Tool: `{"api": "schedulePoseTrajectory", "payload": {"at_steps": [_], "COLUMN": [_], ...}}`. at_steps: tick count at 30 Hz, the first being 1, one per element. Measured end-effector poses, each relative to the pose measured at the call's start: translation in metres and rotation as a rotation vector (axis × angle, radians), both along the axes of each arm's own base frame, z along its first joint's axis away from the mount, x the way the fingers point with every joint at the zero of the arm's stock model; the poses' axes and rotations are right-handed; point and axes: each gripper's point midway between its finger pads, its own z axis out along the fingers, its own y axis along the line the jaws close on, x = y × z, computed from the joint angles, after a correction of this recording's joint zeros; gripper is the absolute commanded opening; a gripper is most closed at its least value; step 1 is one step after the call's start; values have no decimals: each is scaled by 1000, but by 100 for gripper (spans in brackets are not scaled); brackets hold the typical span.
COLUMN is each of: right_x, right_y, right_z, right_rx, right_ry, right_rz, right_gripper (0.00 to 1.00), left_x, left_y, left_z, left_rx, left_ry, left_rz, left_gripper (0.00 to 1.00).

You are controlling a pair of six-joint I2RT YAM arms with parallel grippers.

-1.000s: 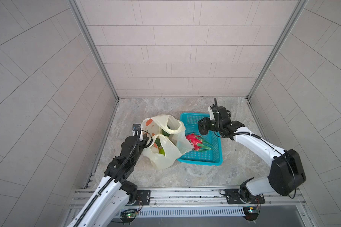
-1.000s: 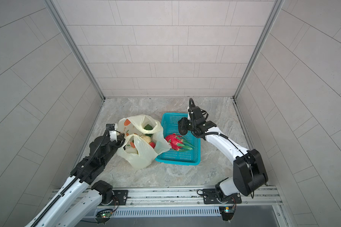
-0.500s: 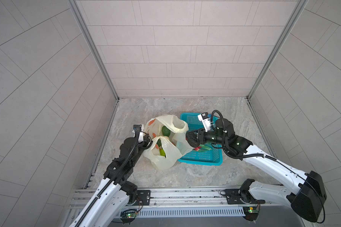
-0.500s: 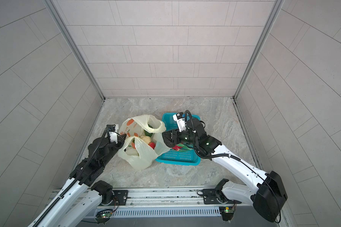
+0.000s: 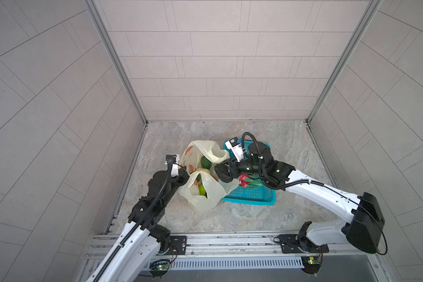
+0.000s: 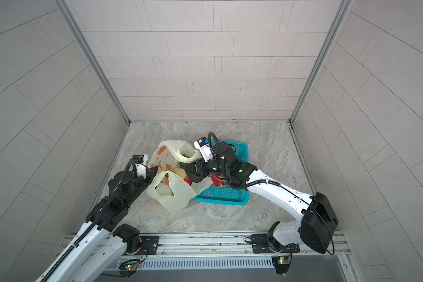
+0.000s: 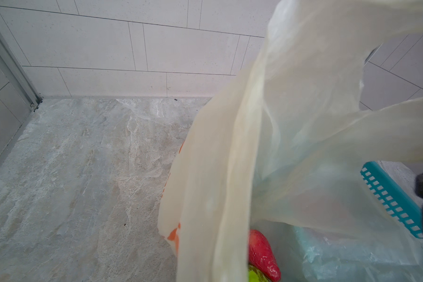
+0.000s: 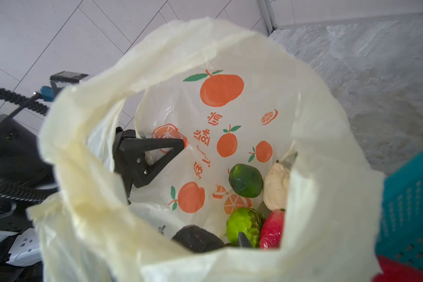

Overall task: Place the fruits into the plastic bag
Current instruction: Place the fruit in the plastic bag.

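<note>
With the left gripper [image 6: 154, 169] pinched shut on the rim of the plastic bag [image 5: 205, 195], holding it agape, the right gripper [image 6: 192, 172], apparently clasping the dark brown fruit [image 8: 198, 238], hovers at the mouth, the opening just ahead and below.

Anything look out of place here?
Only the pink dragon fruit: it lies in the teal basket, while the green fruits and red one sit in the bag and the right pincer holds a dark fruit there.

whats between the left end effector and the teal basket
The plastic bag, gripped by the left end effector and lapping onto the teal basket, in both top views.
</note>
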Motion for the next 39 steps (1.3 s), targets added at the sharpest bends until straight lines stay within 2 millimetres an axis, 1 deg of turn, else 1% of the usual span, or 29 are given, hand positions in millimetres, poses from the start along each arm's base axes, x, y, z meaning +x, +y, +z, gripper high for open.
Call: {"api": "schedulePoseTrajectory", "payload": {"at_steps": [2,5,10,13,14,15,18,19,21,23,25,28,32,34,36,39], "right_x": [6,12,5,-3,-6,-8,-15,-15,-13,-11,-8,-1,20,32,41,48], "right_y": [12,29,54,65,68,69,65,65,63,59,54,39,9,-9,-28,-57], "right_z": [-5,-21,-61,-93,-105,-113,-126,-126,-122,-116,-104,-76,-32,-15,-2,8], "right_rx": [-22,-73,-186,-261,-291,-314,-364,-366,-369,-372,-365,-337,-285,-262,-243,-225], "right_ry": [-7,-9,15,49,63,74,93,89,73,48,22,-32,-108,-136,-153,-159], "right_rz": [12,41,119,169,184,193,206,204,197,187,166,115,-3,-69,-128,-197], "right_gripper": [0,1,2,4,9,18,50,56,64,67,68,69,69,69,69,69], "left_x": [-1,-2,-2,0,0,0,0,0,1,1,1,1,2,2,2,2], "left_y": [0,1,6,10,11,12,14,15,16,17,18,19,20,20,20,20], "left_z": [2,4,2,-2,-3,-3,-5,-5,-5,-5,-5,-5,-4,-4,-4,-5], "left_rx": [-3,-5,11,29,34,36,43,44,46,47,46,44,46,46,45,46], "left_ry": [-5,-13,-2,17,22,24,29,29,29,29,28,28,27,27,27,30], "left_rz": [-2,0,29,50,56,61,73,75,81,87,94,101,108,109,109,110], "left_gripper": [0,0,0,0,0,0,0,0,0,0,0,0,0,0,0,0]}}
